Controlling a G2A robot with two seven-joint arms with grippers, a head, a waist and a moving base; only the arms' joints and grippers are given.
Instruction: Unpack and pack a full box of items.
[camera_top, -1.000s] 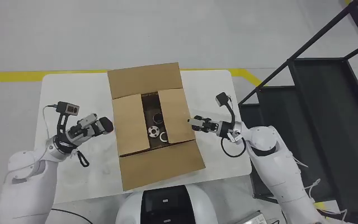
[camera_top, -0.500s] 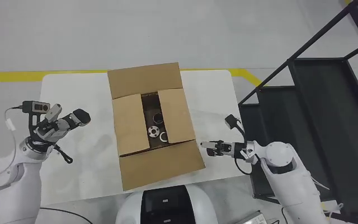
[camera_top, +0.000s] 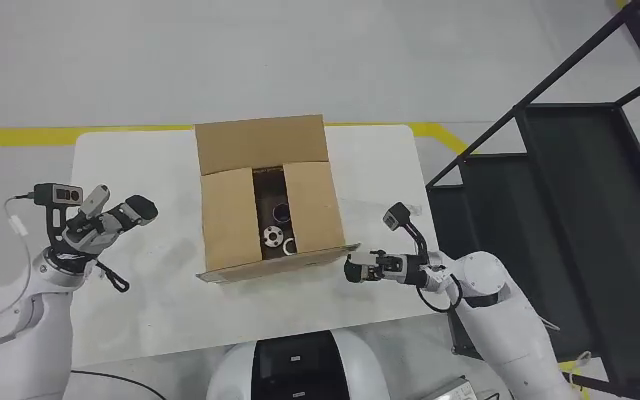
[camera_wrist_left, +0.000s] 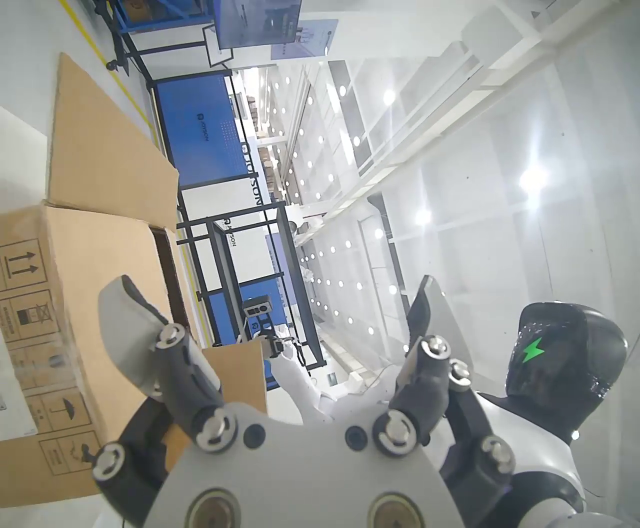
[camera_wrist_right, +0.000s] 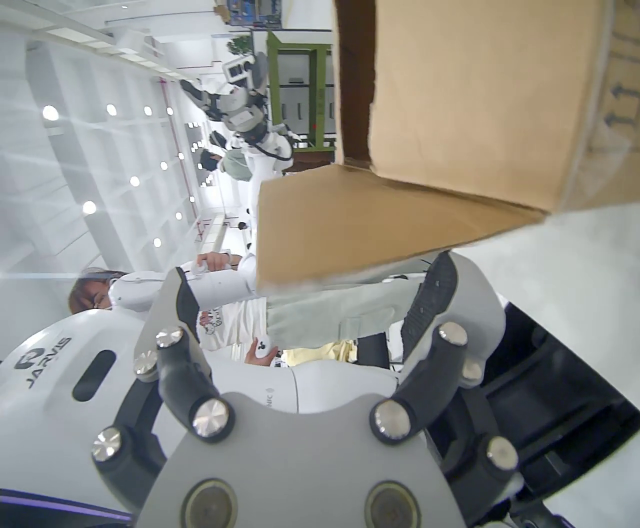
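Open brown cardboard box (camera_top: 262, 148) on a white table (camera_top: 130, 160) — the corner of its near flap (camera_top: 280, 264) lies just ahead of the right gripper (camera_top: 349, 268), fingers spread. The left gripper (camera_top: 143, 208), fingers apart and empty, hangs well away.

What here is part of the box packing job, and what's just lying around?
Part of the job: cardboard box, its near flap raised; metal disc and white ring inside; left pincer, open, off to one side; right pincer, open, beside that flap's corner.

Just around: white table, black rack, yellow floor line.
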